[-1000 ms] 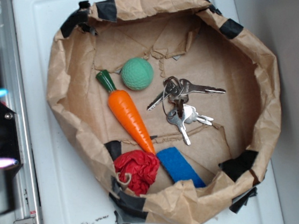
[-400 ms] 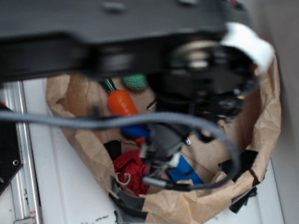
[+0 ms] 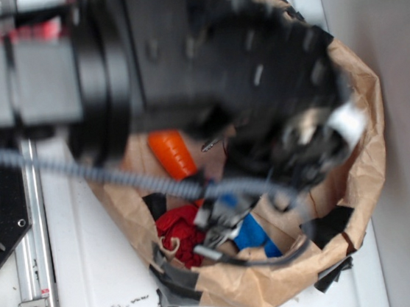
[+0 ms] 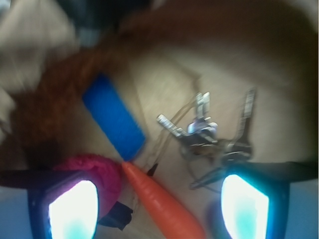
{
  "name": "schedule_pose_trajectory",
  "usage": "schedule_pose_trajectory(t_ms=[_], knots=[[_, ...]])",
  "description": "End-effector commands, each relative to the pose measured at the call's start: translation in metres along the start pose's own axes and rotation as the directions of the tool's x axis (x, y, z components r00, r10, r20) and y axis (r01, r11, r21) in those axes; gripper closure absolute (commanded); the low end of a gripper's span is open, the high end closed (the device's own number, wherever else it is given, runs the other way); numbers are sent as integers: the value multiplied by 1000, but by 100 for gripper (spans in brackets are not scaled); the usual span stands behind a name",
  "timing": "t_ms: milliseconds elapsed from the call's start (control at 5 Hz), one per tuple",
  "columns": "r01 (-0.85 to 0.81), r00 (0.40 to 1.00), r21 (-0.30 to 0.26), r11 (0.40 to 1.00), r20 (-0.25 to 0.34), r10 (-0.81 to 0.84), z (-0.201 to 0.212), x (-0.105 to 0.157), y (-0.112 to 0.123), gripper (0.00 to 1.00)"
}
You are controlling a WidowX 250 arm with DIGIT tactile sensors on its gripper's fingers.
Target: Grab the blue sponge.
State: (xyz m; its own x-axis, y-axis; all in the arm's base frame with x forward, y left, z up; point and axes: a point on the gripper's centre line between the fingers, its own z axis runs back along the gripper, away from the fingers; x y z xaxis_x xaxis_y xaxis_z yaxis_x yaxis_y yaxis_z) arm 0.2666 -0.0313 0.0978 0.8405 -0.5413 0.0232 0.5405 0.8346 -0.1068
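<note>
The sponge (image 4: 113,116) lies flat on the bag (image 3: 356,181) floor at about 6 o'clock, one corner meeting the carrot (image 4: 162,199) tip, the red cloth (image 3: 177,231) beside it at 9 o'clock and the keys (image 4: 209,137) at 12 o'clock. The fingers (image 4: 158,206) are spread open above them, holding nothing; the blurred arm (image 3: 202,65) covers most of the bag.
</note>
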Motion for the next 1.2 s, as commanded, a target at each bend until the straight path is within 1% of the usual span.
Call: schedule_pose_trajectory(t_ms=[0, 200, 400, 600, 800, 1000], knots=[[95, 986, 73, 993, 127, -104, -11, 14, -3, 0], [122, 976, -13, 992, 181, -118, -14, 21, -15, 0], [161, 963, 18, 987, 216, -161, -25, 18, -34, 0], [179, 956, 22, 984, 232, -180, -41, 16, -45, 0], [218, 944, 55, 975, 243, -224, -52, 16, -51, 0], [271, 944, 52, 961, 181, -276, -55, 24, -53, 0]])
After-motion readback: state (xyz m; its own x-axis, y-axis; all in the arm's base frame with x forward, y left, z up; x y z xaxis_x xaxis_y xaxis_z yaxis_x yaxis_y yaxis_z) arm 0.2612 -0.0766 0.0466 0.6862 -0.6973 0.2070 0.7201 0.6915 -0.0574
